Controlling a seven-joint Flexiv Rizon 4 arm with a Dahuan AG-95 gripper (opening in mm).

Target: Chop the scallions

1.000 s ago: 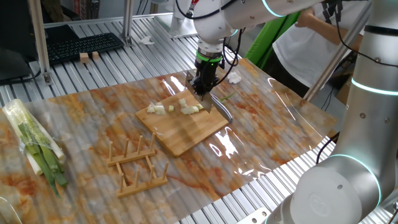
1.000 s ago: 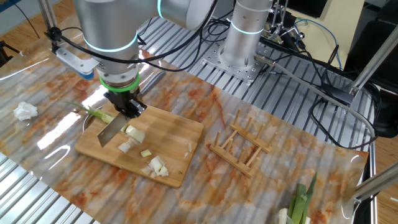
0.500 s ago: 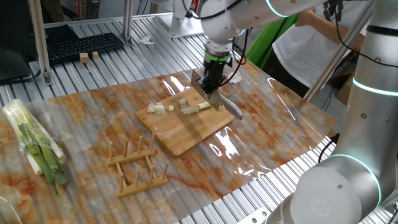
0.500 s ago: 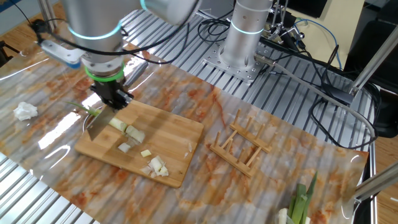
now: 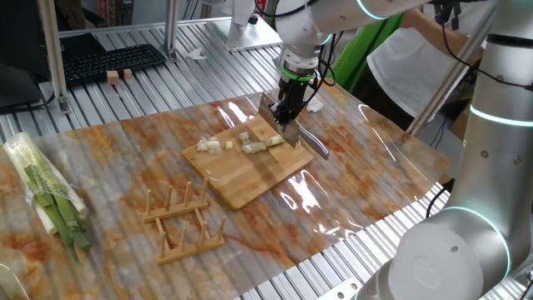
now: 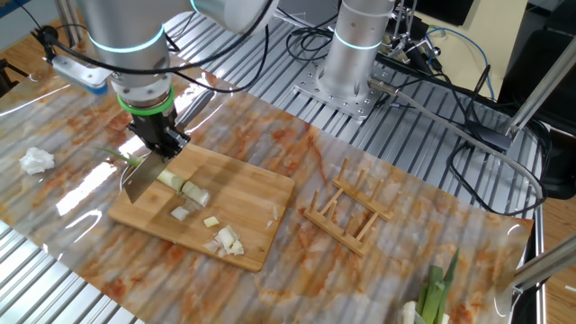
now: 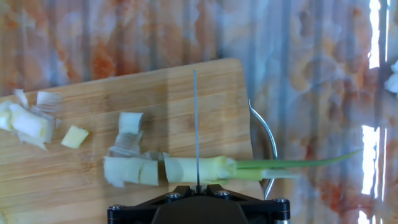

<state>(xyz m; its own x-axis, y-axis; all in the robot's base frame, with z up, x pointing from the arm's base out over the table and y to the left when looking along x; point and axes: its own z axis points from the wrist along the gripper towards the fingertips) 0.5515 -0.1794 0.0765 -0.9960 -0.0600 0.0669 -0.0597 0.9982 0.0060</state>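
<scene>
The claw (image 6: 158, 144) is clamping a knife (image 6: 144, 176), its blade hanging over the scallions (image 7: 199, 169) near the wooden board's (image 5: 258, 171) handle edge. The stalk is lying across that edge, green tip on the tabletop (image 5: 125, 167), and cut chunks (image 6: 229, 240) are sitting farther along the board.

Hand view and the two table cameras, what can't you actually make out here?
- Jaws: cut off by the hand view's bottom edge; small but visible in both fixed views.
- Knife: edge-on in the hand view, only a thin line, so whether it touches the scallion is unclear.
- Wrapped bundle: cut off by the other fixed view's bottom edge.
</scene>
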